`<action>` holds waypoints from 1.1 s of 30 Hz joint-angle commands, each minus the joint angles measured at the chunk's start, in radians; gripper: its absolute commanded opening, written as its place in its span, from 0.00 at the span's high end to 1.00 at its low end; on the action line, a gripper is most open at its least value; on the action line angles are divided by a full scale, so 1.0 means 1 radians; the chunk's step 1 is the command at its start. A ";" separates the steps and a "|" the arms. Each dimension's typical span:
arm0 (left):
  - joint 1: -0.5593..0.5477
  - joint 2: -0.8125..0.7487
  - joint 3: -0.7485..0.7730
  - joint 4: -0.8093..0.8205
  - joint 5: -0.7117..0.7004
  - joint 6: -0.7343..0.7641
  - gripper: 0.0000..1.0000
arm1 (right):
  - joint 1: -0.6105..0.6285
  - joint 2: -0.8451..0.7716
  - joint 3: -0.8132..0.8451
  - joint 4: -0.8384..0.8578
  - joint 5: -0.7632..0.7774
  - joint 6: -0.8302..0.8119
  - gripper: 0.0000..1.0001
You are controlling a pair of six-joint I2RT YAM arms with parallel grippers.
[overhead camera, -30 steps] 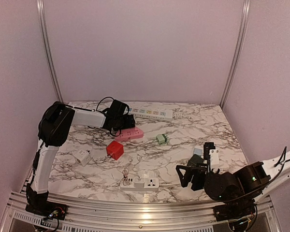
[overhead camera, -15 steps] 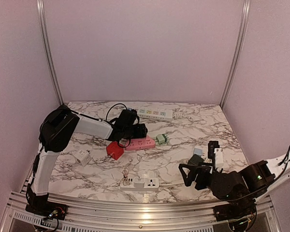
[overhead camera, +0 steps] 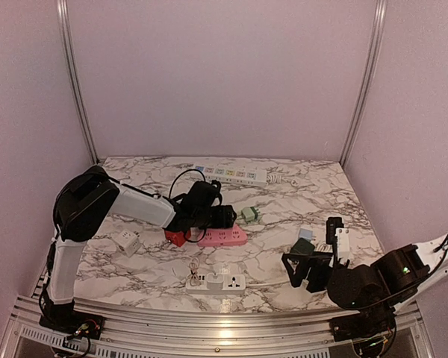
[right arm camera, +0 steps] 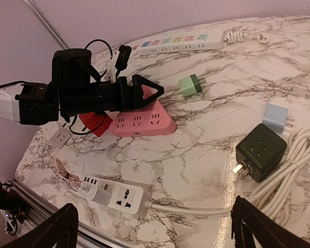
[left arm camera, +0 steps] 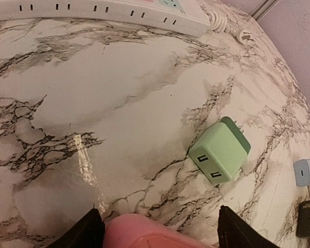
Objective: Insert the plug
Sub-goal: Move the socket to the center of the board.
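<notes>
Now your left hand (left arm camera: pixel 160 231) clasps the pink power strip (right arm camera: pixel 139 122), mid-frame from above; your right hand (right arm camera: pixel 163 227) gapes empty. Next, I'd judge, fetch the dark plug (right arm camera: pixel 260 151) at lower right.

White arm links (overhead camera: pixel 138 203), bulky black joints (overhead camera: pixel 82 205), looping cable (overhead camera: pixel 178 179), black left end effector (overhead camera: pixel 225 217)
</notes>
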 commanded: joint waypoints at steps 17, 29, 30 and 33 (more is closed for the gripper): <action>-0.087 -0.027 -0.082 -0.098 0.002 0.021 0.18 | 0.009 -0.026 0.023 -0.152 0.021 0.201 0.01; -0.085 -0.131 0.037 -0.208 -0.053 0.109 0.01 | 0.009 -0.027 0.023 -0.196 0.014 0.235 0.02; -0.084 -0.145 0.044 -0.212 -0.052 0.113 0.01 | 0.009 -0.025 0.024 -0.202 0.014 0.237 0.02; -0.085 -0.196 0.036 -0.217 -0.049 0.116 0.01 | 0.009 -0.025 0.026 -0.232 0.015 0.261 0.01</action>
